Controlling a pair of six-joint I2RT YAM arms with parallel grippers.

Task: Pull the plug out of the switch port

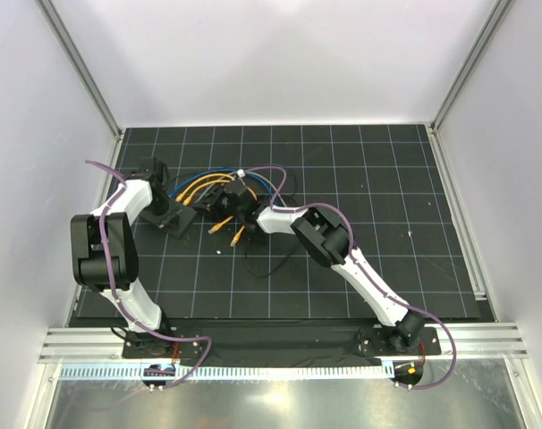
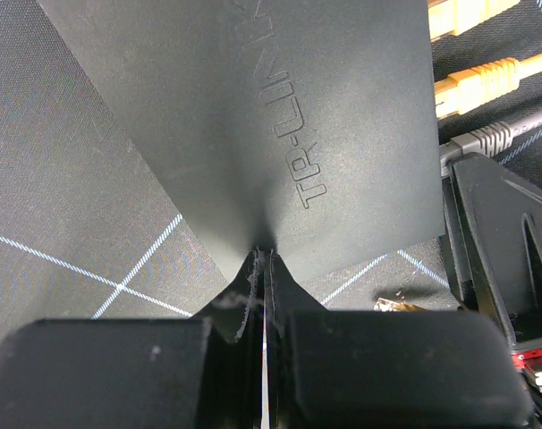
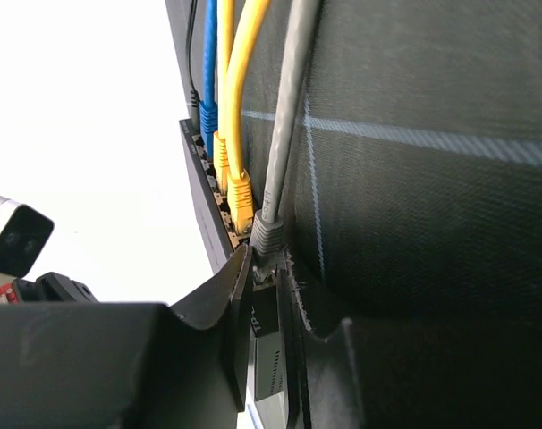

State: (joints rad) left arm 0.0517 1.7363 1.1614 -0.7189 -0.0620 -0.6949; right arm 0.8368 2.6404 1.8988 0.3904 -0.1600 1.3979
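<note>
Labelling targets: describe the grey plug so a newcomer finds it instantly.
On the black gridded mat, find the flat black switch with cables plugged along one edge. The grey plug ends that row, next to two yellow plugs; it is the only grey one.

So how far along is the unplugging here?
Done: the left hand, shut, has its tips against the switch, apparently steadying it. In hand: the right hand looks clamped on the grey plug, which sits in its socket beside the yellow plugs. Left: pulling it out.
</note>
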